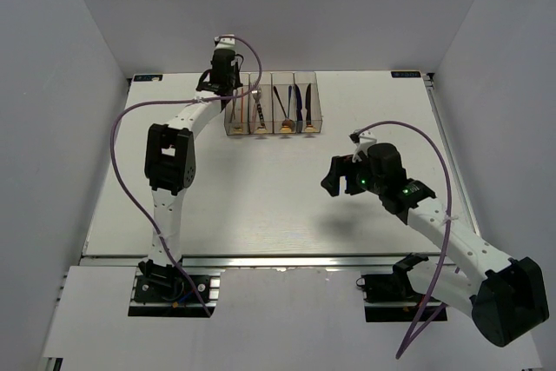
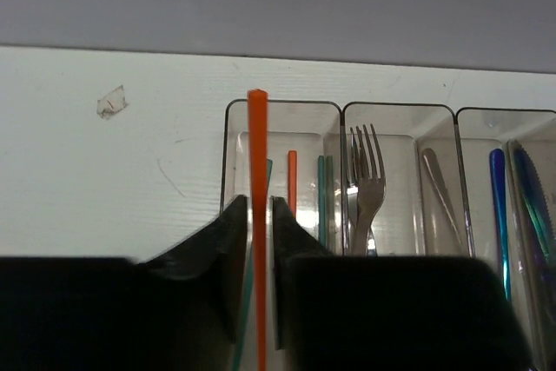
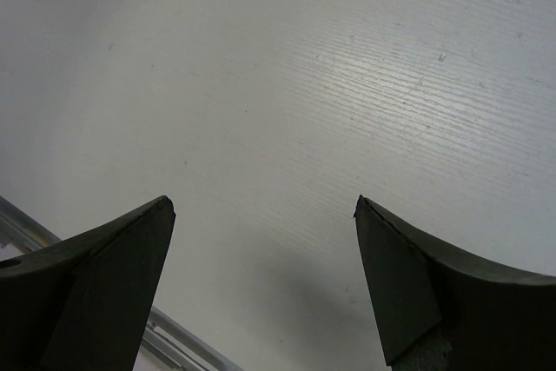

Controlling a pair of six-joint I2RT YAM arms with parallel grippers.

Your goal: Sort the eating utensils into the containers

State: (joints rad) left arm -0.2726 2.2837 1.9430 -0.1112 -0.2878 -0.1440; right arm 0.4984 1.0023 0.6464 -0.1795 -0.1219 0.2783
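Observation:
The containers (image 1: pixel 314 102), a row of clear bins, stand at the table's far middle. My left gripper (image 1: pixel 228 93) hangs over the leftmost bin (image 2: pixel 282 103). Between its fingers (image 2: pixel 258 202) a red chopstick (image 2: pixel 257 154) stands upright, with a thin strip of light on each side, so the jaws are slightly open around it. That bin also holds a second red chopstick (image 2: pixel 292 180) and teal chopsticks (image 2: pixel 323 197). A silver fork (image 2: pixel 367 171) is in the bin beside it, and blue knives (image 2: pixel 497 206) stand further right. My right gripper (image 1: pixel 334 178) hovers open and empty (image 3: pixel 265 206) over bare table.
White walls enclose the table on three sides. A small scrap of tape (image 2: pixel 111 102) lies left of the bins. A metal rail (image 3: pixel 174 336) runs along the near table edge below the right gripper.

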